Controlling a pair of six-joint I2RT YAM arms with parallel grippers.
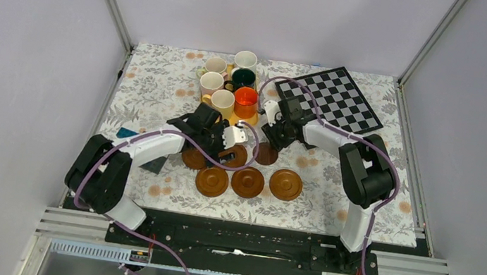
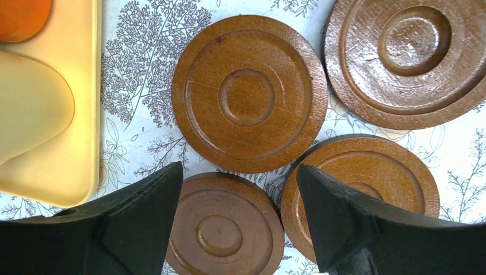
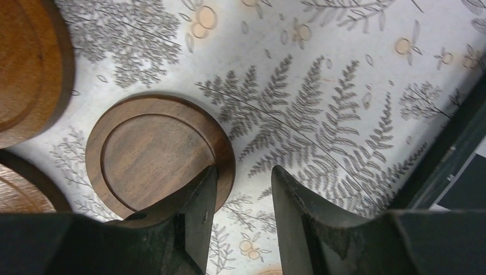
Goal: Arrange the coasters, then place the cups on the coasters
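Observation:
Several cups [image 1: 230, 82] stand together on a yellow tray [image 2: 86, 86] at the back, the orange cup [image 1: 245, 101] nearest. Three reddish-brown coasters [image 1: 247, 181] form a row at the front. My left gripper [image 2: 238, 169] hangs open over more coasters behind that row. One coaster [image 2: 220, 232] lies flat between its fingers, and the right finger [image 2: 338, 217] overlaps its neighbour [image 2: 378, 163]. My right gripper [image 3: 243, 169] is lowered beside the darker coaster [image 3: 149, 152]. Its jaws stand a narrow gap apart over bare cloth, and its left finger [image 3: 198, 212] covers that coaster's rim.
A chessboard [image 1: 336, 100] lies at the back right, behind the right arm. A floral cloth [image 1: 162, 84] covers the table. A small blue piece [image 1: 127, 133] and a dark one [image 1: 155, 163] lie by the left arm. Grey walls enclose three sides.

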